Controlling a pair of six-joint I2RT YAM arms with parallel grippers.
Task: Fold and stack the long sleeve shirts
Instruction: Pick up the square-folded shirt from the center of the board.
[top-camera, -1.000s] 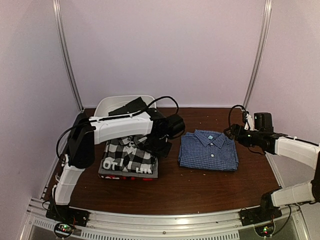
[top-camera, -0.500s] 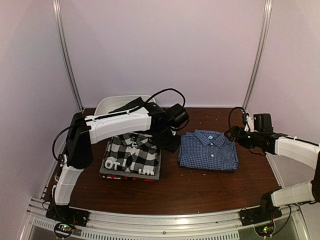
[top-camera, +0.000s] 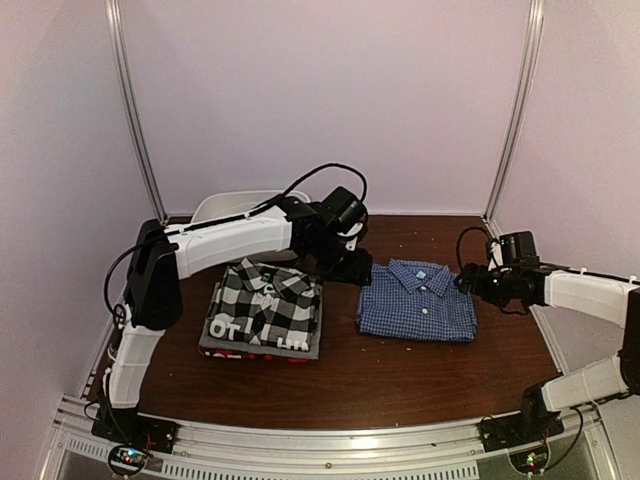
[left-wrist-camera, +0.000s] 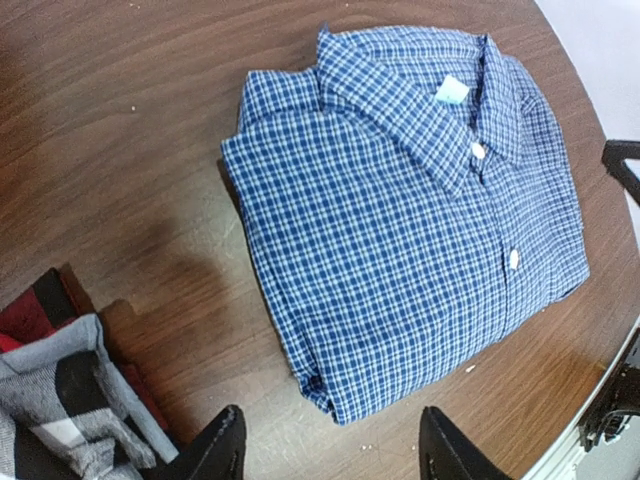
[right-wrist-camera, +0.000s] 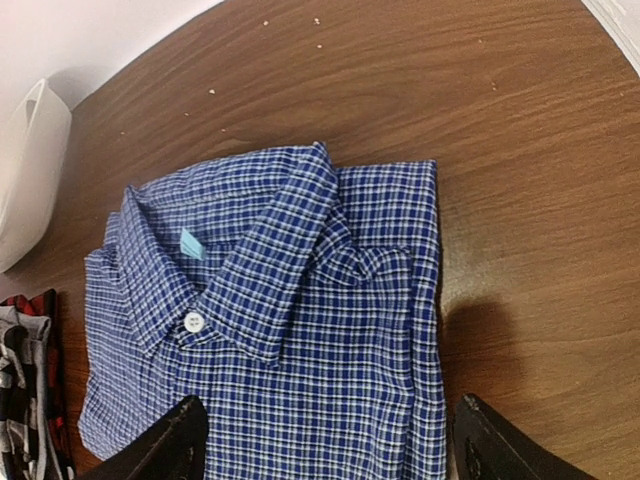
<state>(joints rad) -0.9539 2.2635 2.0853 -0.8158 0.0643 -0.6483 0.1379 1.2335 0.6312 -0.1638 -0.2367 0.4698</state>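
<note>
Table (top-camera: 400, 370): smooth brown wood.
Blue shirt (top-camera: 417, 302): soft tiny checks, folded square.
Plaid shirt (top-camera: 265, 305): big checks, near blue shirt.
Our left gripper (left-wrist-camera: 330, 415), right gripper (right-wrist-camera: 330, 405): wide, empty.

It was a robot lab cell; pale walls (top-camera: 320, 100), metal posts (top-camera: 130, 110); wooden table (top-camera: 400, 370) edged by an aluminium rail (top-camera: 330, 440).

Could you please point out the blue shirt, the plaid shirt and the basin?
blue shirt (top-camera: 417, 302), top view, front panel.
plaid shirt (top-camera: 265, 305), top view, front panel.
basin (top-camera: 212, 208), top view, left rim.
</note>
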